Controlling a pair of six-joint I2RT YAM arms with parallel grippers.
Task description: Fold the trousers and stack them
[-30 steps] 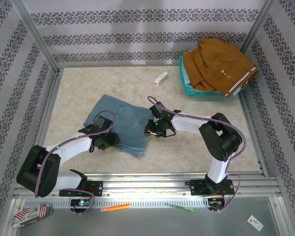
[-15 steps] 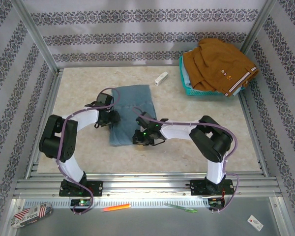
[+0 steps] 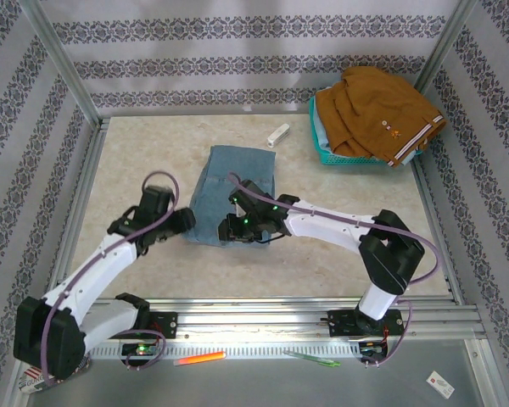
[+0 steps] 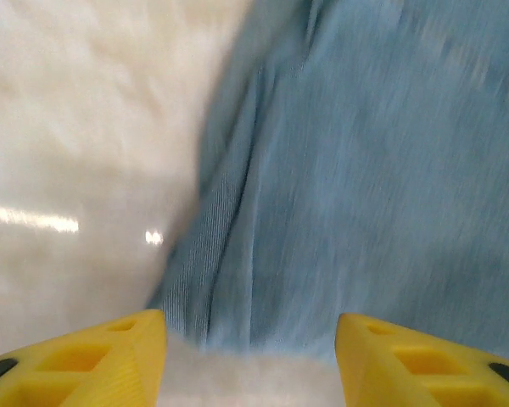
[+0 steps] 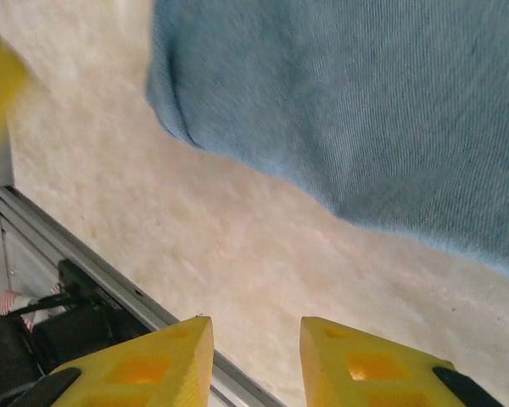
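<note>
Table (image 3: 339, 191), folded trousers (image 3: 237, 174), brown garment (image 3: 373, 106) in basket (image 3: 326, 153)

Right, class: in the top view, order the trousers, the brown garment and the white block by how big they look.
1. brown garment and trousers: about alike, and the trousers are partly covered, so unranked.
2. white block: far smaller.

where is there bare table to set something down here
Bare table lies far left, between the side rail and the trousers; also right of the trousers, between the right arm and the teal basket. Crowded at the trousers' near edge, where the left claw and right claw sit.
</note>
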